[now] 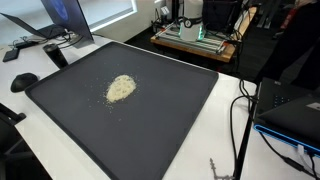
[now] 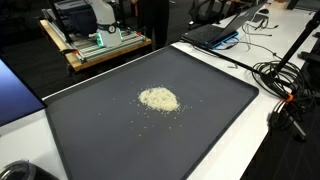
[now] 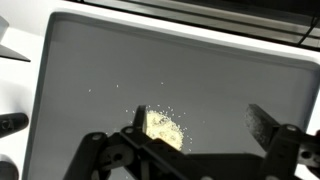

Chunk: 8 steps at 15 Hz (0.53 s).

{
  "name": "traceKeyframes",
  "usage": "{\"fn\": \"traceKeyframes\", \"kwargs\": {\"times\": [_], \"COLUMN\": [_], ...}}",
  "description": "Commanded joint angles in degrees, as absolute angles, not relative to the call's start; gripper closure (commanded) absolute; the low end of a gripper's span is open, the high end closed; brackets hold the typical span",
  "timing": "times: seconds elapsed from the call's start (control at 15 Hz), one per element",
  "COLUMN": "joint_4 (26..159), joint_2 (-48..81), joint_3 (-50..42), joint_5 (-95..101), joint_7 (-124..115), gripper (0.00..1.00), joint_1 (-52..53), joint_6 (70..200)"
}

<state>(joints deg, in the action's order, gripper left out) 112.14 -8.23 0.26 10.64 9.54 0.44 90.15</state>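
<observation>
– Gripper [image 3: 197, 115] spread wide, jaws far apart, nothing caught between them.
– Holding anything?
– No. Hanging over a dark grey mat [image 3: 200, 60] in the wrist view. Hard to judge the height above it.
– Nearest thing?
– Small heap of pale grains [image 3: 168, 132], just beside one fingertip [image 3: 140, 112] and partly hidden behind it. Cannot tell whether touching or apart.
– Look of the heap?
– Cream-coloured, low and roughly oval, denser in the middle, with loose grains strewn thinly around the edge. Sits near the middle of the mat in both exterior views [image 1: 121, 88] [image 2: 158, 98], well clear of the raised rim.
– And the mat?
– Large, rectangular, rounded corners, filling most of a white table [image 2: 250, 140].
– Around it?
– Black mouse [image 1: 24, 82] just off one corner. Open laptop [image 2: 215, 33] past the far edge in an exterior view. Tangle of black cables [image 2: 285, 85] trailing over the table beside the mat. Wooden cart [image 2: 95, 50] loaded with equipment further back, off the table.
– Anything blocking the heap?
– Only the gripper's own finger in the wrist view. Bare mat on every side of the grains.
</observation>
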Motion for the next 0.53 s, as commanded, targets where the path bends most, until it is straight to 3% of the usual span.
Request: {"fn": "traceKeyframes", "kwargs": {"times": [0.0,0.47], "joint_4": [114.1,111.8], "joint_2": [-4.7,7.0], "joint_3": [1.7,2.7], "joint_5": [11.9,19.3], "joint_7": [4.0,-9.2], "gripper": [0.0,0.0], "joint_1": [1.4,2.2], "joint_6": [99.1,109.6]}}
